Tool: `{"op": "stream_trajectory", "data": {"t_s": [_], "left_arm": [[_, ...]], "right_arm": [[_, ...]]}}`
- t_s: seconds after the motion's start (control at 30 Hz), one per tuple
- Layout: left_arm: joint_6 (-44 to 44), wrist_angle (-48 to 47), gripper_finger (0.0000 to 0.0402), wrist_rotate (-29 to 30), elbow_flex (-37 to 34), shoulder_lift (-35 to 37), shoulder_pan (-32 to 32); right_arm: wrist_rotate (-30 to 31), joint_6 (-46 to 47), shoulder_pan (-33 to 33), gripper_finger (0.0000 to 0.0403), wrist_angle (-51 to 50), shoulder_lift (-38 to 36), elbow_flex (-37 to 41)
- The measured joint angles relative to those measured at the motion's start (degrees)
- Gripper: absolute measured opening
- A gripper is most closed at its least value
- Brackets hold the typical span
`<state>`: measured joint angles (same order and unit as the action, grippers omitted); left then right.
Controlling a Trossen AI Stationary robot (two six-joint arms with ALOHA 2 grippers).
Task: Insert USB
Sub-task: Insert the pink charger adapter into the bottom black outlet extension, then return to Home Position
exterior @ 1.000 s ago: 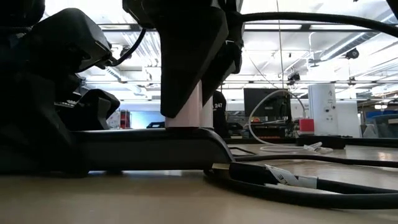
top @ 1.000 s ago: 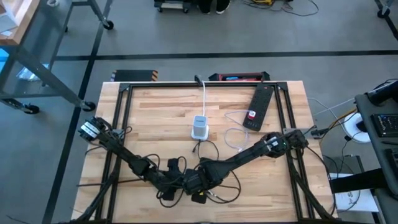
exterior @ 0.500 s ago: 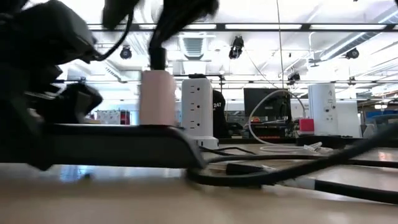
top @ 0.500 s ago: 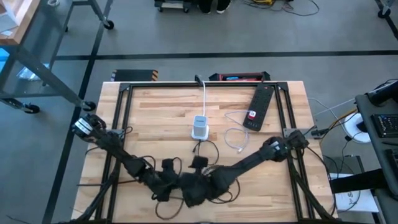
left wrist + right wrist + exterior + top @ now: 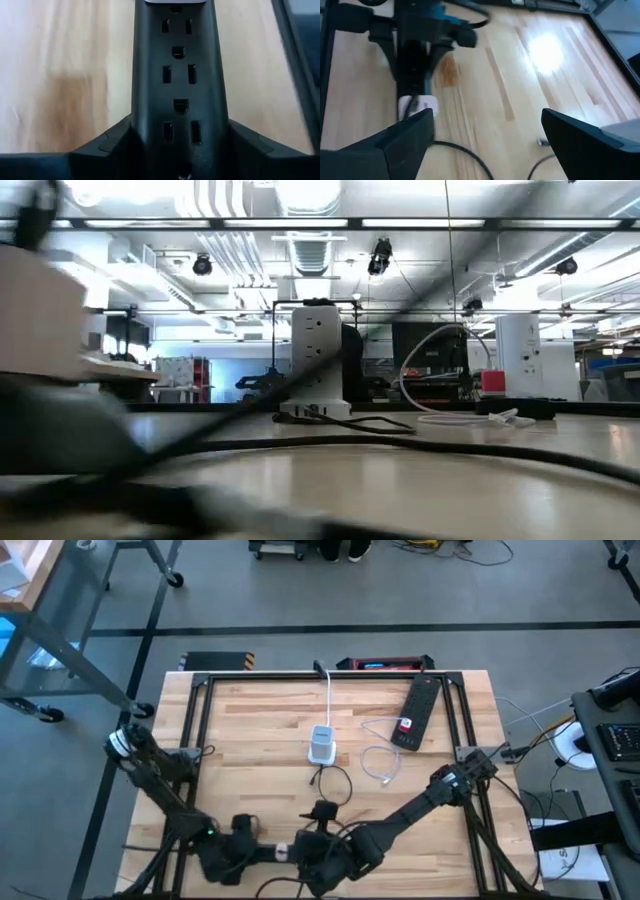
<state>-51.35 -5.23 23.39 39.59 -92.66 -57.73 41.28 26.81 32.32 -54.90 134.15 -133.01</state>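
Observation:
A black power strip with rows of sockets runs away from my left gripper, which is shut on its near end. A white adapter stands in the strip's far end, also showing as the adapter in the left wrist view. In the high view my left gripper is near the table's near edge. My right gripper is open and holds nothing. It hovers just right of the strip, right gripper in the high view. In the low view the adapter is a blur. My left gripper holds the power strip by its two long sides at the end nearest the wrist, pinched between the fingers. The fingers lie along the strip and come down at a slant from the table's left. Whether the strip is clear of the table I cannot tell.
A white outlet tower stands mid-table with its white cord running to the far edge. A dark remote-like bar and a white cable lie right of it. A black plug and loose black cords lie on the table.
My right gripper has come off the white adapter, leaving it standing in the strip, and risen. My left arm has drawn the strip toward the table's near-left, so strip and adapter slide to the left of the low view.

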Motion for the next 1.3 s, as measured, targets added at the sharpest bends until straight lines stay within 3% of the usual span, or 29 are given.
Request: {"op": "stream_trajectory", "data": {"t_s": [0.23,0.67,1.0,1.1,1.3], "left_arm": [[-10.2,-5.1,0.0219,5.0,-0.5,2.1,-7.3],[-8.3,-4.4,0.0268,6.7,-0.4,1.7,-7.8],[-7.5,-4.8,0.0344,1.1,-0.3,6.4,-7.7],[-7.2,-4.4,0.0362,0.5,-0.2,8.8,-7.8],[-0.4,-4.2,0.0380,0.7,-0.2,14.1,-7.6]], "right_arm": [[0.8,-1.3,-0.1,0.0322,1.5,0.0,0.0],[0.7,-2.2,-0.7,0.0291,1.7,-0.1,0.0],[-6.7,-2.6,1.7,0.0292,3.0,-1.0,-2.0],[-11.5,-0.9,2.6,0.0260,3.5,-1.0,-2.0],[-11.3,-5.9,5.4,0.0150,7.1,-0.8,-1.9]]}}
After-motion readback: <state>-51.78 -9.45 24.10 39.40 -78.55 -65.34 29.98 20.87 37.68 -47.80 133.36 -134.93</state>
